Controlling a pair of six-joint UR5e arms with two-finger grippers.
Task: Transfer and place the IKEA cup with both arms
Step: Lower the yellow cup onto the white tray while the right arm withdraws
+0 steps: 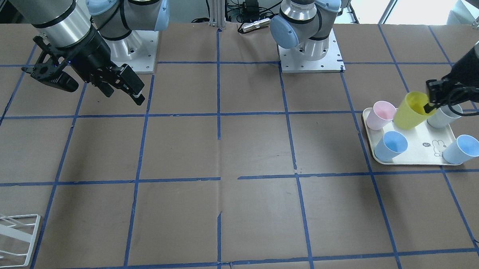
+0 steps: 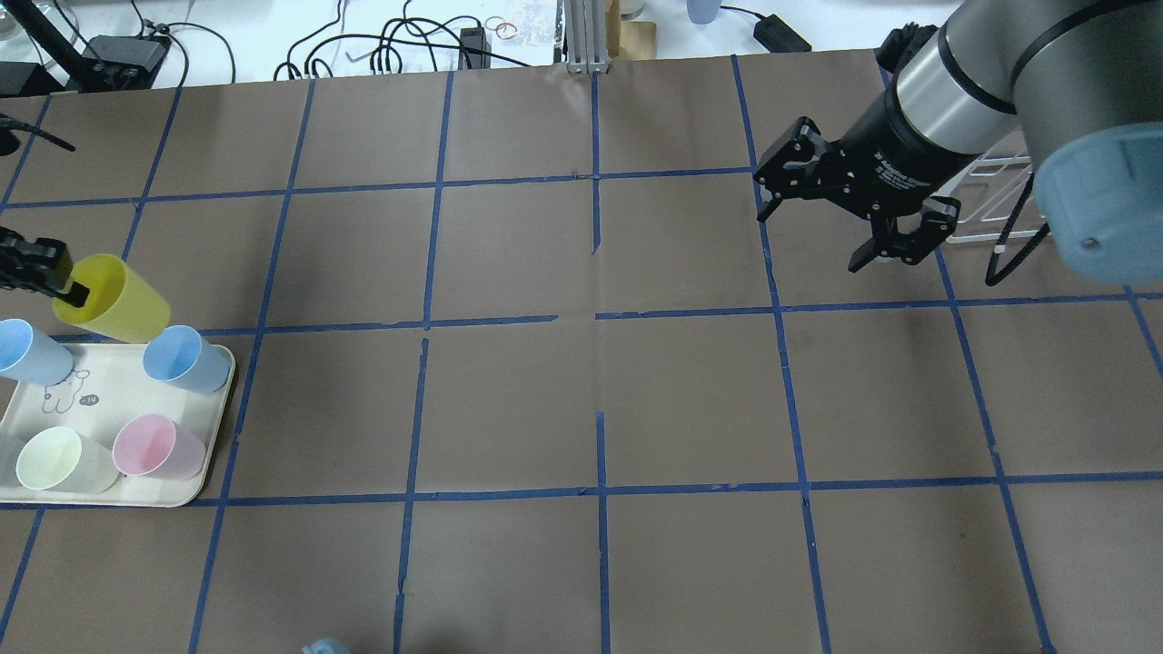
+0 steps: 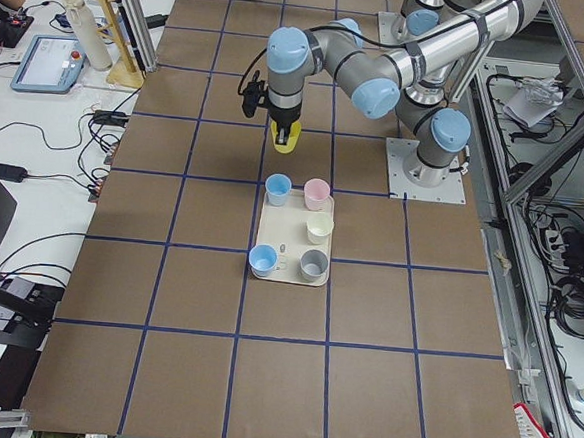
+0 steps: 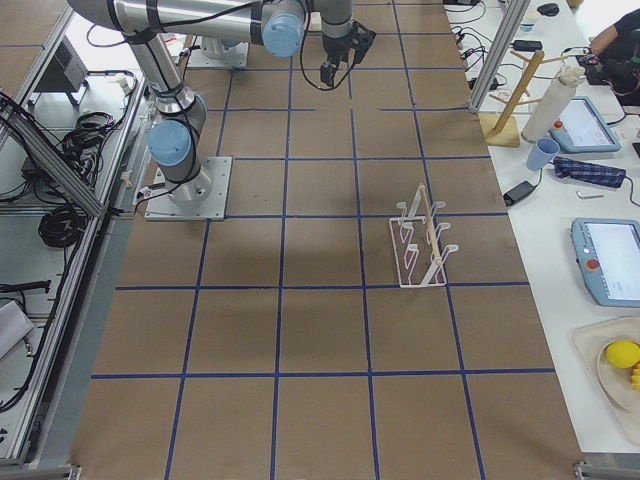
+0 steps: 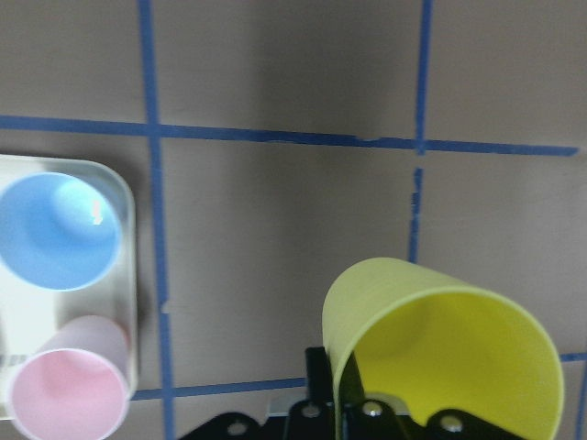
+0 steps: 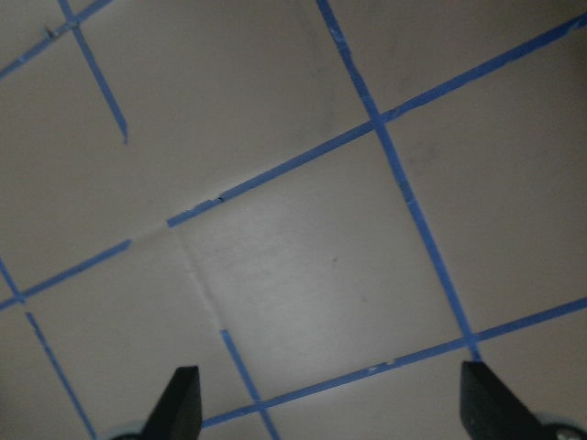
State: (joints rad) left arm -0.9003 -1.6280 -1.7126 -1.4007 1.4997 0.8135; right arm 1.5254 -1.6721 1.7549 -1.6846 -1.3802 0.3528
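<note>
The bright yellow IKEA cup (image 1: 412, 111) hangs tilted in my left gripper (image 1: 431, 104), which is shut on its rim with one finger inside. The cup is lifted above the far edge of the white tray (image 1: 419, 144). In the overhead view the cup (image 2: 118, 295) sits at the far left under the gripper (image 2: 68, 286). The left wrist view shows its open mouth (image 5: 449, 357) over bare table. My right gripper (image 1: 102, 91) is open and empty, held above the table on the other side; it also shows in the overhead view (image 2: 810, 241) and the right wrist view (image 6: 332, 408).
The tray holds a pink cup (image 2: 154, 447), two light blue cups (image 2: 182, 357) (image 2: 27, 350), a pale cream cup (image 2: 54, 459) and a grey cup (image 3: 313, 264). A white wire rack (image 2: 990, 195) stands behind my right gripper. Blue tape lines grid the brown table.
</note>
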